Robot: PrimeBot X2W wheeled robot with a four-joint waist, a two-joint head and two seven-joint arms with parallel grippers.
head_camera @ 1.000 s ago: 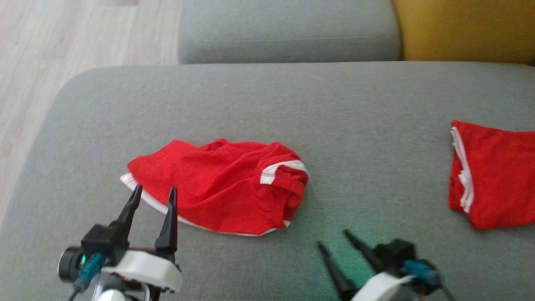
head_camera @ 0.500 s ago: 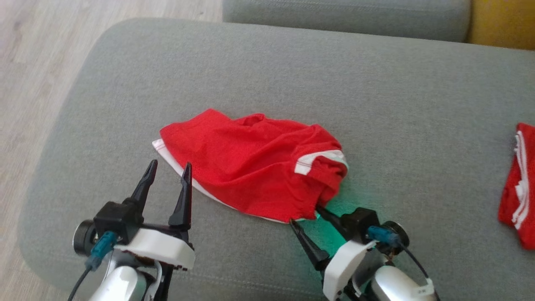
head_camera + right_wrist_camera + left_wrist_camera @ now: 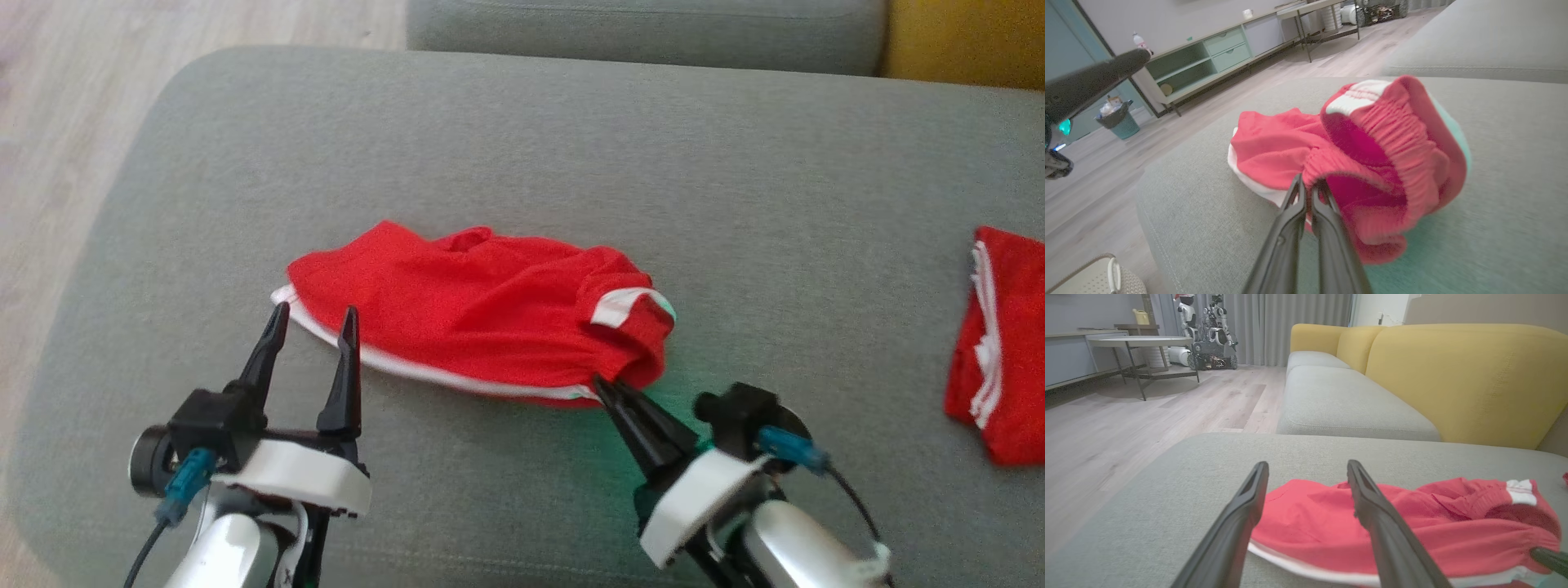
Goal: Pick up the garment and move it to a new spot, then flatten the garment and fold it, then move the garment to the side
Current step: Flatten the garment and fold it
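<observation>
Grey couch seat (image 3: 522, 163) | red shorts (image 3: 473, 318) mid-frame: soft, light, limp; best pinched at elastic waistband (image 3: 1396, 134) | right gripper (image 3: 606, 384) clamped on that band | left gripper (image 3: 317, 309) wide, lower left

Garment (image 3: 482, 318) on cushion (image 3: 490, 147), left hand (image 3: 317, 310) and right hand (image 3: 602, 384) before it, second garment (image 3: 1000, 343) well right.

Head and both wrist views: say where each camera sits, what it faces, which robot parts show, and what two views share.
Head view: on the head, looking down at the garment on the cushion; left gripper and right gripper show.
Left wrist view: left wrist, facing the garment past its open fingers.
Right wrist view: right wrist, facing its fingers shut on the garment.
Shared: the garment.
</observation>
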